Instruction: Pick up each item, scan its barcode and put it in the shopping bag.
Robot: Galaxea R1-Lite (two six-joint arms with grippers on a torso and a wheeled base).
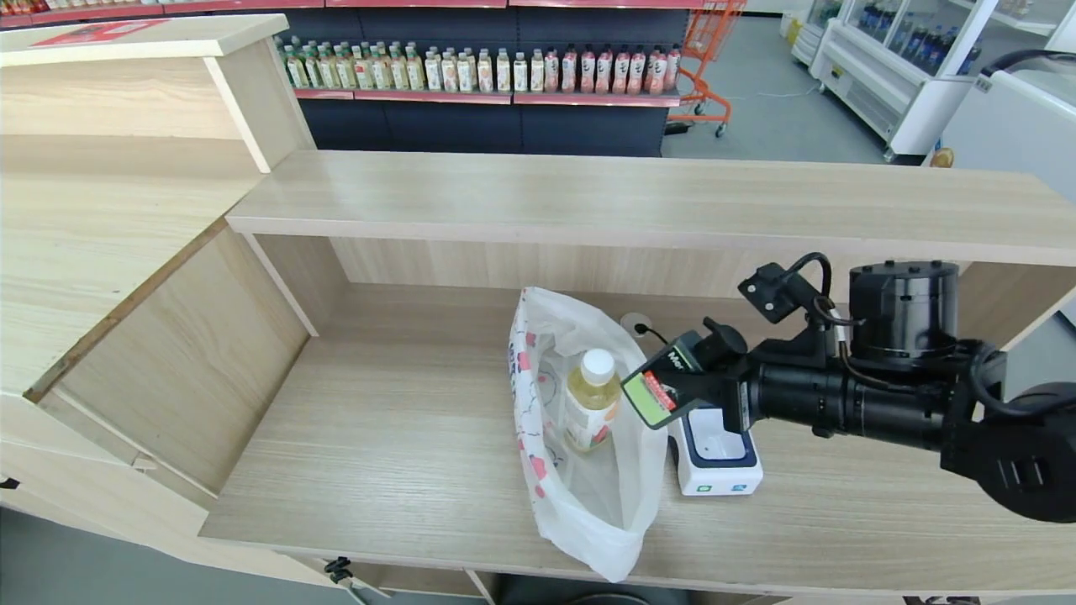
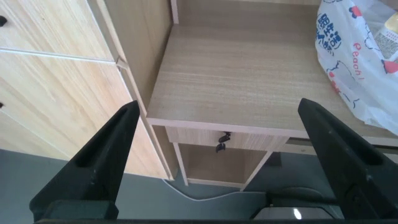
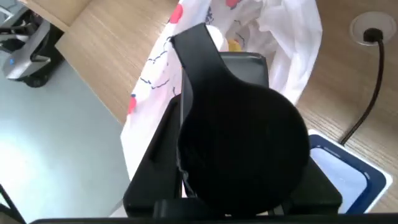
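Note:
A white printed shopping bag (image 1: 580,504) stands open on the lower counter, with a bottle of yellow drink (image 1: 593,399) upright inside it. My right gripper (image 1: 672,382) is shut on a small green pack with a red label (image 1: 651,397). It holds the pack tilted, just above the bag's right rim and the white and blue scanner (image 1: 714,458). The right wrist view shows the bag (image 3: 273,37) and the scanner (image 3: 348,174) below. My left gripper (image 2: 217,155) hangs open and empty in front of the counter's front edge, away from the bag (image 2: 354,56).
A raised wooden ledge (image 1: 639,202) runs behind the lower counter (image 1: 387,437), and a side wall (image 1: 185,353) closes its left end. A cable (image 3: 373,81) runs from a hole in the counter (image 1: 636,323) behind the scanner. A key (image 2: 221,142) hangs in the drawer below the front edge.

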